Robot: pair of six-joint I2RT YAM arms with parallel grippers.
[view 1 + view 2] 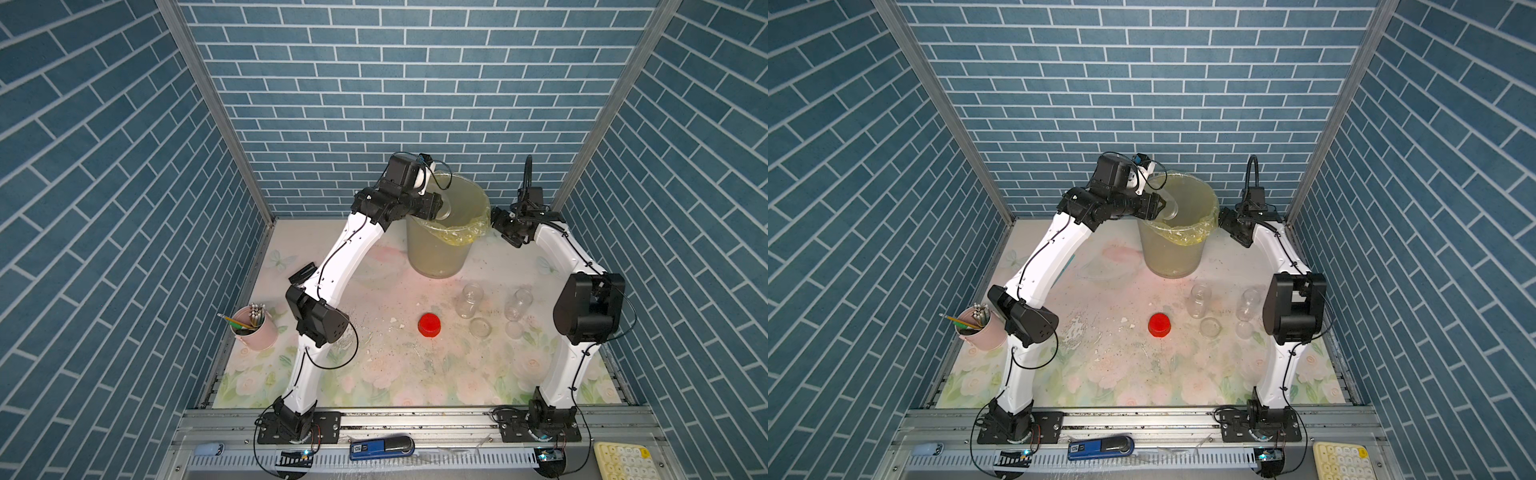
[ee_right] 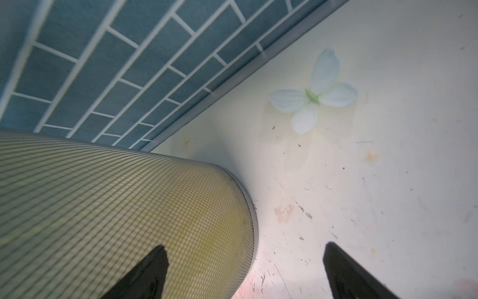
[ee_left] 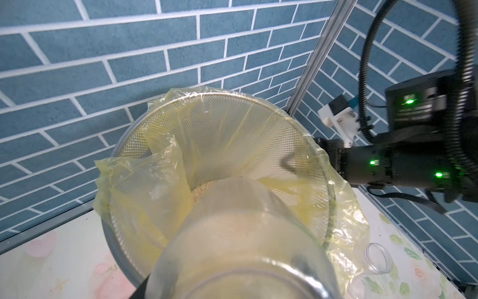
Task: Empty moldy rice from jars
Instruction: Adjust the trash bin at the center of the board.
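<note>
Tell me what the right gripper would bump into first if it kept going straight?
Probably the flowery table, right by the mesh bin. The open right gripper points down there. One finger lines up with the bin wall, so it might scrape that first; depth is unclear.

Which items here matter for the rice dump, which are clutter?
Job: tilted jar, two empty jars, red cap, two clear lids, lined bin, rice in it.
Clutter: pink pencil cup, calculator, blue device on the front rail.
</note>
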